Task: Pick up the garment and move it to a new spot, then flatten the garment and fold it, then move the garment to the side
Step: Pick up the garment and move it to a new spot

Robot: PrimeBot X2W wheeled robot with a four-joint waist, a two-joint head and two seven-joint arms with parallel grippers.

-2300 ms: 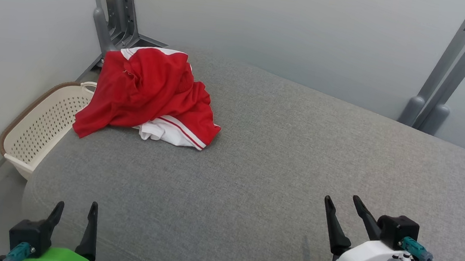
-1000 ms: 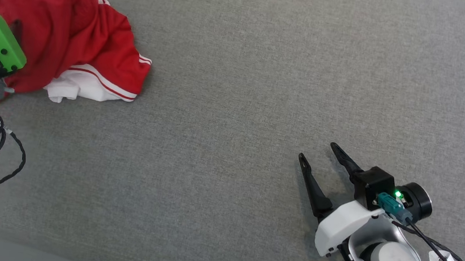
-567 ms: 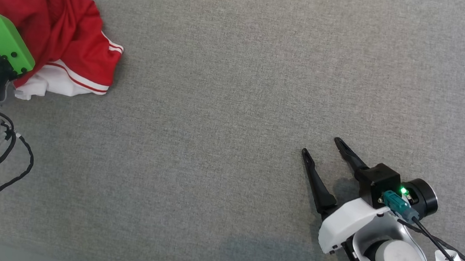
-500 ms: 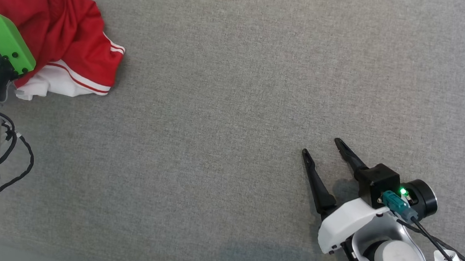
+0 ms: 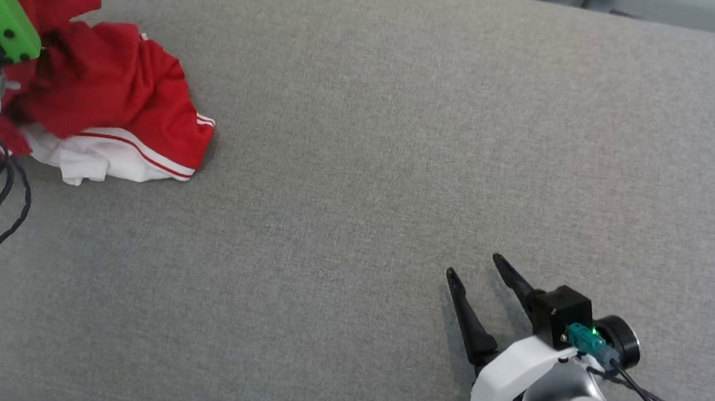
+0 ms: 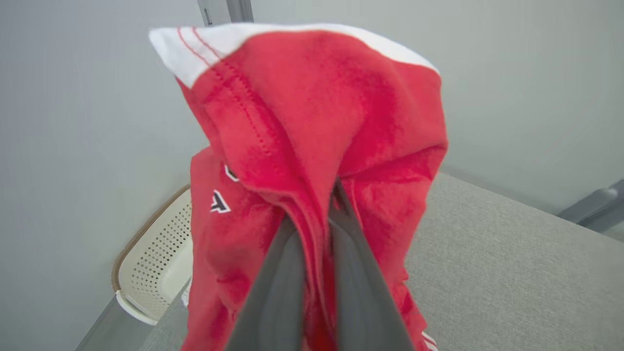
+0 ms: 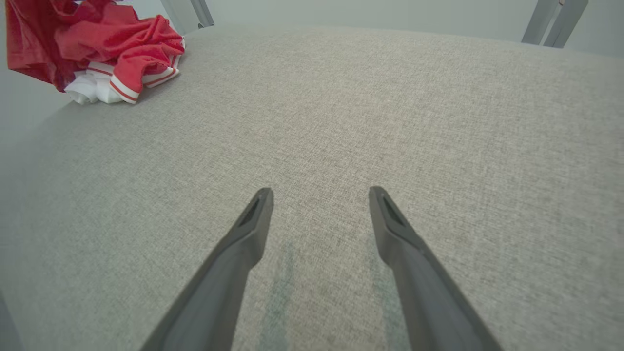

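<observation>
Garment (image 5: 110, 88) clenched by left gripper (image 6: 319, 219) at far left, hem rested on grey cushion (image 5: 404, 132). Right gripper (image 5: 474, 266) spread empty at near right, well apart; bare cushion offered rightward.

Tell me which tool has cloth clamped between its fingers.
The left tool, shut on the red garment; the right tool stands open over the grey surface, holding nothing.
</observation>
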